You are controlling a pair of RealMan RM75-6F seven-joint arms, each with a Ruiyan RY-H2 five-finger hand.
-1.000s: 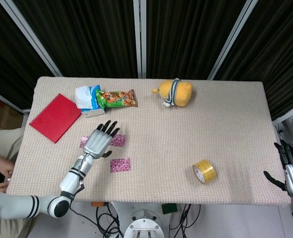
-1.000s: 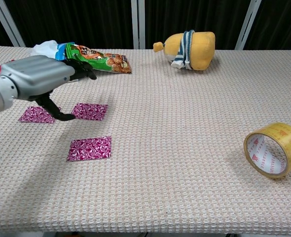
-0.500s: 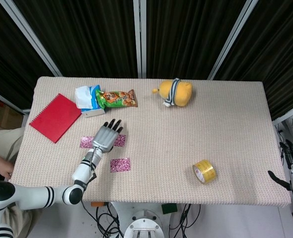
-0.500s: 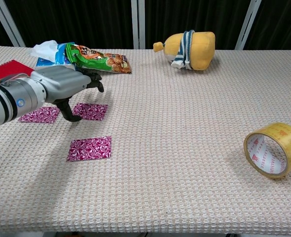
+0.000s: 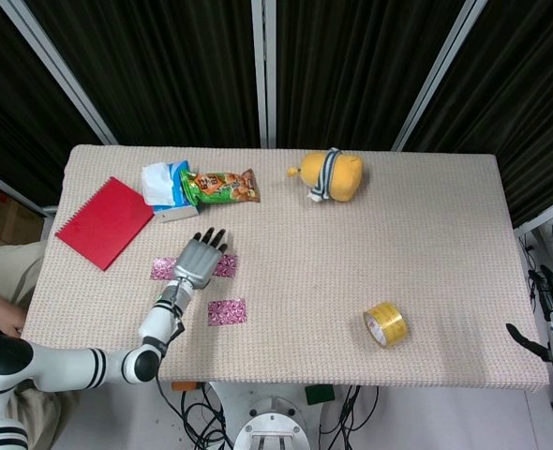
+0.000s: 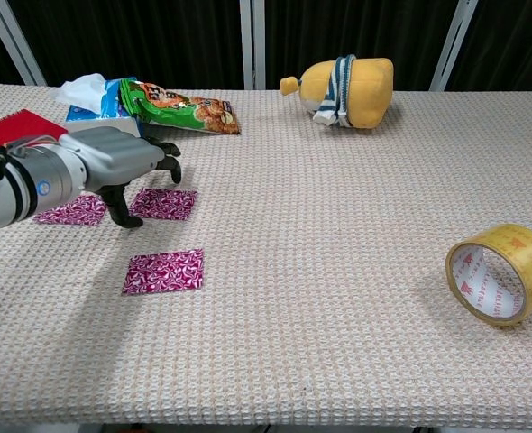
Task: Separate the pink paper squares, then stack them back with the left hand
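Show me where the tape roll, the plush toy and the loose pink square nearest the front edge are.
tape roll (image 6: 502,275), chest view, on its yellow outer band.
plush toy (image 6: 367,90), chest view, on its yellow body.
pink square (image 6: 164,271), chest view, at its middle.

Silver left hand (image 6: 113,158) with black fingertips (image 6: 171,167) on a white, black-banded arm (image 5: 61,367).

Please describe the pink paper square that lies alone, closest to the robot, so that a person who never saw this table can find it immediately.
Start at the red notebook in the table's left part, then move to the left hand, which rests between two pink squares lying in a row. The lone pink square lies nearer the front edge than that pair. Nothing touches or covers it.
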